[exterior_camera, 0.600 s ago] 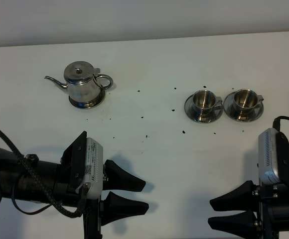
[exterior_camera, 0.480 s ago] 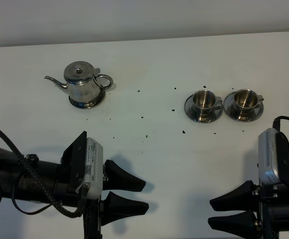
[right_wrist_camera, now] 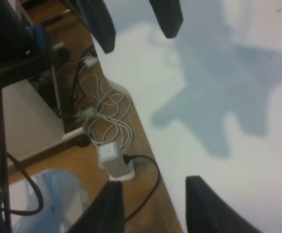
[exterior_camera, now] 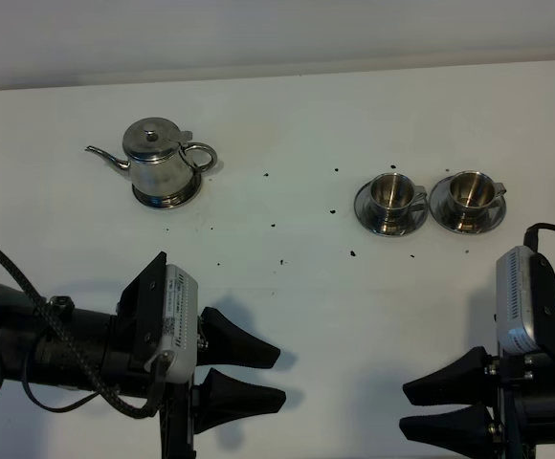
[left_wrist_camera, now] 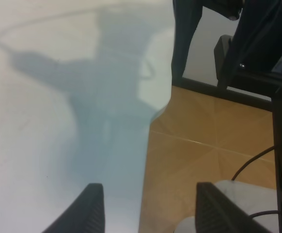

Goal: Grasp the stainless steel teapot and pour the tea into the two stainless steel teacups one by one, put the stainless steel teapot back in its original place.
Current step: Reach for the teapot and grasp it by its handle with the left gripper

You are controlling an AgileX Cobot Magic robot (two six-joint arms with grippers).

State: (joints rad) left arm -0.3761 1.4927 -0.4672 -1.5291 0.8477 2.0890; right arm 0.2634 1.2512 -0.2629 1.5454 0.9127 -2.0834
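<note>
The stainless steel teapot (exterior_camera: 159,159) stands on its round steel saucer (exterior_camera: 167,198) at the back left of the white table, spout pointing left. The two stainless steel teacups (exterior_camera: 394,192) (exterior_camera: 471,189) sit side by side on their saucers at the back right. My left gripper (exterior_camera: 276,376) is open and empty near the front edge, well in front of the teapot. My right gripper (exterior_camera: 408,408) is open and empty at the front right, in front of the cups. Both wrist views show open fingers (left_wrist_camera: 90,213) (right_wrist_camera: 206,204), the table edge and the floor.
Small dark specks (exterior_camera: 279,259) are scattered over the middle of the table. Beyond the table's front edge lie a wooden floor (left_wrist_camera: 204,160), black stand legs (left_wrist_camera: 185,34) and a white power adapter with coiled cables (right_wrist_camera: 114,160).
</note>
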